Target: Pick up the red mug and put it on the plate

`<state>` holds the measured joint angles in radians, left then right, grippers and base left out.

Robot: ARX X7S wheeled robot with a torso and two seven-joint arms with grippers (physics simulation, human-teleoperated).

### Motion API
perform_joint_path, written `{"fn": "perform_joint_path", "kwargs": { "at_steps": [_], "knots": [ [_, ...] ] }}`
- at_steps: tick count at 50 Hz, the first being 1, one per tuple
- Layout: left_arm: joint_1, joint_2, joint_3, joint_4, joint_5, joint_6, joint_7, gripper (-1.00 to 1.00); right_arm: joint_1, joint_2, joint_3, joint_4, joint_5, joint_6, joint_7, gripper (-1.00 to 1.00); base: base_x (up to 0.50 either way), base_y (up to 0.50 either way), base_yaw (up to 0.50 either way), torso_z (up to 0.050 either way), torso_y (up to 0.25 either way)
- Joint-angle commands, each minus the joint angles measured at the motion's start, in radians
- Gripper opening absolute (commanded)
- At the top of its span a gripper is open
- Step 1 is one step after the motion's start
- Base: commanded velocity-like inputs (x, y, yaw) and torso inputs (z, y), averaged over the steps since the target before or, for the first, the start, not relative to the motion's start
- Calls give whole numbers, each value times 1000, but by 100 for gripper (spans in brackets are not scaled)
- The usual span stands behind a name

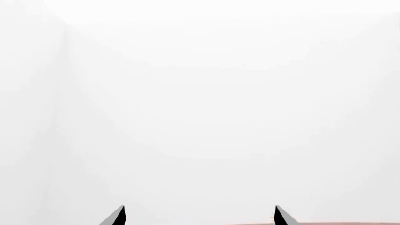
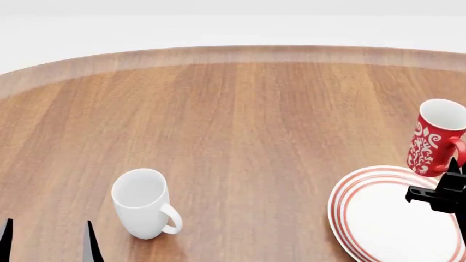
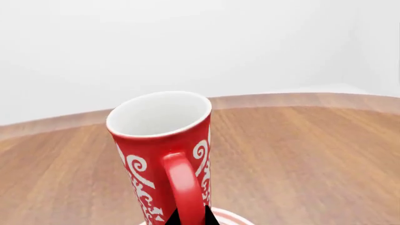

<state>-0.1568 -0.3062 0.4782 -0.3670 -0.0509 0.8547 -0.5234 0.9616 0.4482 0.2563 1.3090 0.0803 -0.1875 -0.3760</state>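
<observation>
The red mug (image 2: 435, 136), tall with white swirls and a white inside, leans slightly over the far rim of the plate (image 2: 378, 218), a white round plate with red rings. My right gripper (image 2: 455, 165) is shut on the mug's handle (image 3: 184, 185). In the right wrist view the two dark fingertips of the right gripper (image 3: 189, 218) pinch the handle from both sides, and the mug (image 3: 159, 136) fills the middle, with a bit of plate rim (image 3: 236, 218) under it. I cannot tell whether the mug touches the plate. My left gripper (image 2: 47, 240) is open and holds nothing.
A plain white mug (image 2: 142, 202) stands upright on the round wooden table (image 2: 240, 120), at the near left beside my left gripper (image 1: 200, 215). The table's curved far edge (image 2: 240, 53) runs across the back, with a white wall beyond.
</observation>
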Motion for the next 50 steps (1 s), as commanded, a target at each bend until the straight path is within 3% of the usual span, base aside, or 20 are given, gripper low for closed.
{"fn": "perform_joint_path", "kwargs": {
  "at_steps": [1, 50],
  "knots": [
    [-2, -1, 2, -3, 4, 6, -1, 100, -1, -10, 63, -1, -26, -16, -5, -100, 0, 0, 0, 0, 0],
    [-11, -2, 5, -24, 30, 45, -16, 100, -17, -33, 124, 0, -78, -77, 30, -100, 0, 0, 0, 22, -115]
  ]
}}
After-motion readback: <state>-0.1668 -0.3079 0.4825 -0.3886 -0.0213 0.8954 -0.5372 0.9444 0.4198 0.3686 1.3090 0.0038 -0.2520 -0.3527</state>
